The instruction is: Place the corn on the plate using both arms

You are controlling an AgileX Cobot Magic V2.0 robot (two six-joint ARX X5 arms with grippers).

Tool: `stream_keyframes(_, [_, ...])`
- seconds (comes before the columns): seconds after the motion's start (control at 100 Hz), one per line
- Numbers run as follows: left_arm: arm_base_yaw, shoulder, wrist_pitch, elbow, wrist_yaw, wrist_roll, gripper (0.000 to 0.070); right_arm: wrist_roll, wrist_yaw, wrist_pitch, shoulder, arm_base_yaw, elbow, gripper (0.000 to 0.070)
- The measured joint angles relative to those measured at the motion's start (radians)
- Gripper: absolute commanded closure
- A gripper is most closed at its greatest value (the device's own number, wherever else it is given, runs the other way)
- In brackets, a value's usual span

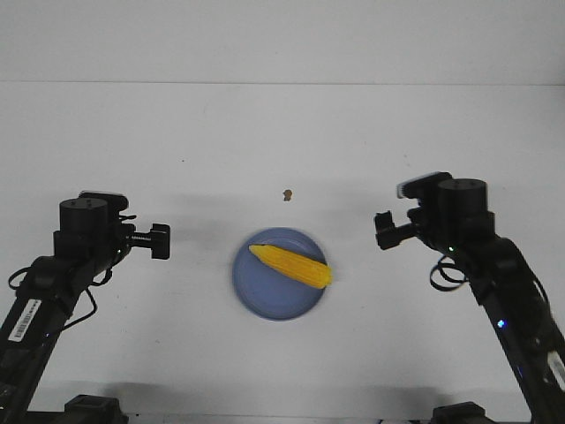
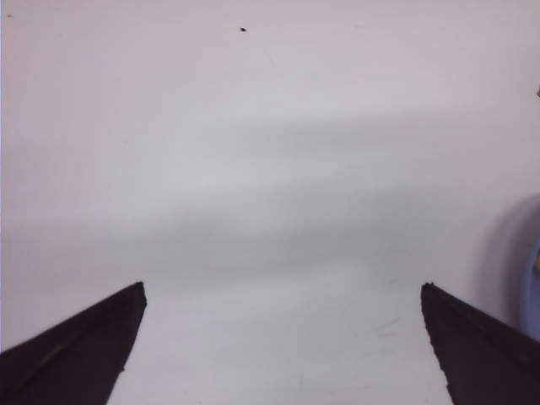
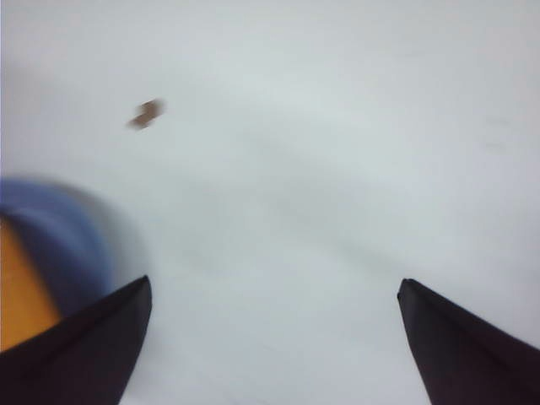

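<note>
Both grippers are spread wide and hold nothing. In its wrist view, the left gripper shows two black fingers far apart over bare white table, with a sliver of the blue plate at the edge. The right gripper is likewise released, its fingers parted over the table; the plate and a patch of yellow corn appear blurred beside one finger, and a small brown speck lies farther off. From the front, the plate sits at the table's centre with the corn lying across it, its pointed tip toward ten o'clock. The left arm stands at nine o'clock of the plate, the right arm at three o'clock, both well apart from it. The speck lies at twelve o'clock from the plate.
</note>
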Motion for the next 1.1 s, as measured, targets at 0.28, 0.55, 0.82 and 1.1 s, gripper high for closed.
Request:
stream_keyframes(0.28, [0.026, -0.143, 0.079, -0.001, -0.002, -0.015, 0.0038, 0.027, 0.000, 0.105, -0.385, -0.192, -0.240, 0.0089])
stream_keyframes(0.55, [0.026, -0.382, 0.235, -0.187, -0.002, -0.019, 0.0038, 0.035, -0.003, 0.150, -0.679, -0.197, -0.420, 0.0089])
stream_keyframes(0.82, [0.026, -0.652, 0.228, -0.448, -0.002, -0.045, 0.0038, 0.037, -0.019, 0.156, -0.848, -0.197, -0.545, 0.0090])
stream_keyframes(1.1, [0.026, -0.758, 0.220, -0.458, -0.002, -0.072, 0.0054, 0.054, -0.028, 0.223, -0.884, -0.197, -0.572, 0.0131])
